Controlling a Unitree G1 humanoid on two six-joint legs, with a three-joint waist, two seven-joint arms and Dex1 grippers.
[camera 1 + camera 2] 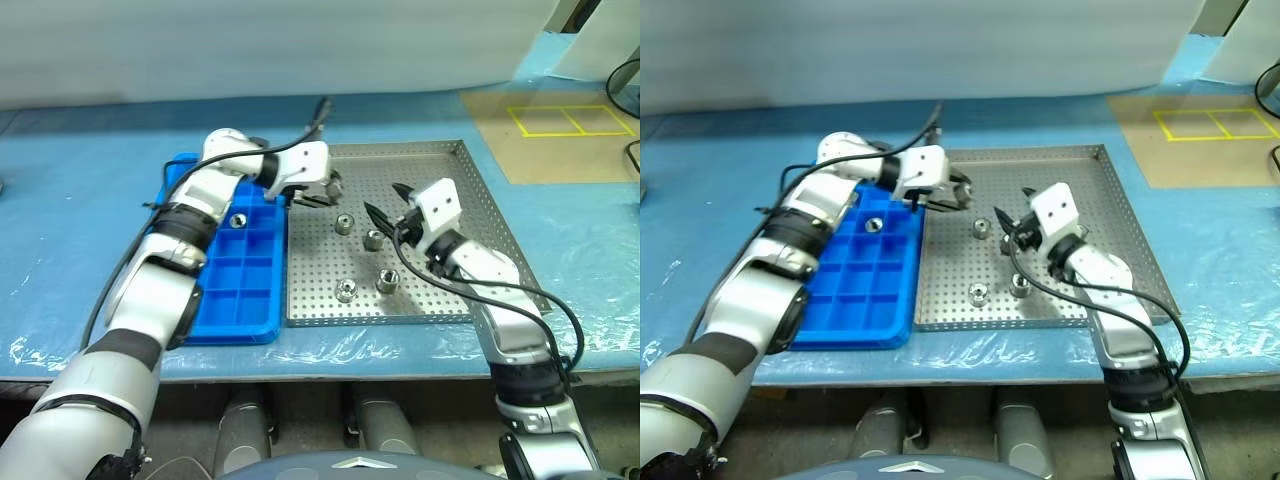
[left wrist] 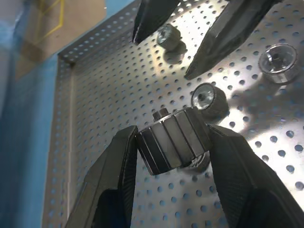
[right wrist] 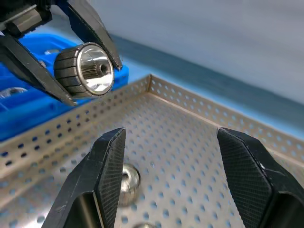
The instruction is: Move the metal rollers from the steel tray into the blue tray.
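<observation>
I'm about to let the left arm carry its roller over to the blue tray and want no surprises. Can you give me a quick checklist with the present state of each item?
1. Left gripper shut on a roller, pinched between both fingers: ok.
2. Held roller lifted clear of the steel tray floor: ok.
3. Right gripper open and empty, apart from the held roller: ok.
4. Blue tray has free compartments; several rollers already sit in others: ok.
5. Four rollers still in the steel tray, none under the left fingers' path: ok.
6. Grip firm enough for the carry: cannot tell.
</observation>
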